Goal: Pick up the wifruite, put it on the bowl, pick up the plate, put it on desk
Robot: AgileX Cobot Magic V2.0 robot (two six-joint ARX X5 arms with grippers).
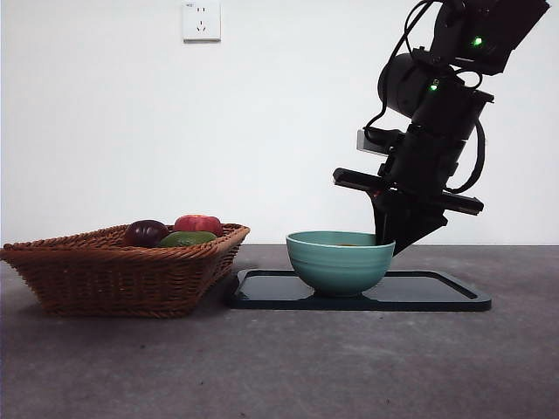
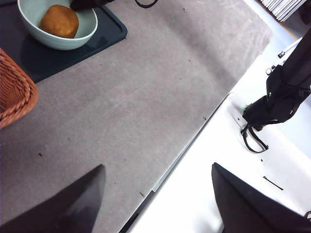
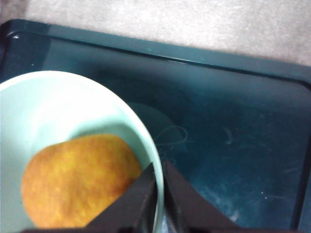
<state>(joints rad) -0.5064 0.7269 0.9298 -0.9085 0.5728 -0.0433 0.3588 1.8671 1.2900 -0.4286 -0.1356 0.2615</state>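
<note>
The right gripper (image 3: 159, 194) has its two fingers (image 3: 138, 199) pinching the rim of the teal bowl (image 1: 340, 260), one finger inside, one outside, with the wall of the bowl squeezed between them. It's on the side of the bowl away from the basket. The orange-brown fruit (image 3: 77, 182) is already sitting in the bowl, just beside the inner finger, so I'd say the fruit part is done.

The bowl stands on a dark tray (image 1: 437, 292) on the table (image 1: 288, 367), toward the tray's basket end. No separate plate that I can see, so my guess is the bowl is staying where it is on the tray. Since the grip is on one edge only, the bowl would hang off to the basket side if lifted, and might tip.

The left gripper (image 2: 158, 204) hangs well away near the table edge, fingers spread, nothing in them.

The wicker basket (image 1: 122, 266) next to the tray holds a dark purple fruit (image 1: 146, 232), a red one (image 1: 199, 223) and a green one (image 1: 188, 237).

From the front you can see only a sliver of the fruit in the bowl, and the fingertips are hidden behind the rim.
</note>
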